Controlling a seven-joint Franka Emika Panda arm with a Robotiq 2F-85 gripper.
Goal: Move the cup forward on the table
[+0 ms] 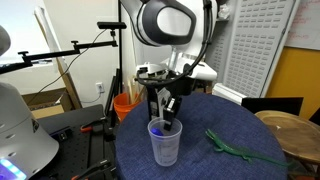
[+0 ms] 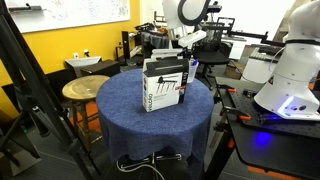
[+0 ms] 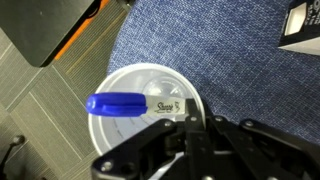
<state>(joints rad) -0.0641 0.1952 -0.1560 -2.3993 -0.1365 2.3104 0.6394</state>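
The cup [image 1: 165, 143] stands upright near the counter's [image 1: 232, 115] edge, with a blue marker [image 3: 118, 104] loose inside it. The pincer [image 1: 168, 108] sits at its rim, one finger seemingly inside; it has clamped the wall, not the marker. The thin plastic probably wants a firm but light pinch, then a low, slow slide, steering clear of the box [image 2: 165, 85].

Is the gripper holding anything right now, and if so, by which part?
Yes, the cup, by its thin wall. The gripper is down at the rim of the cup, and it is closed on it.
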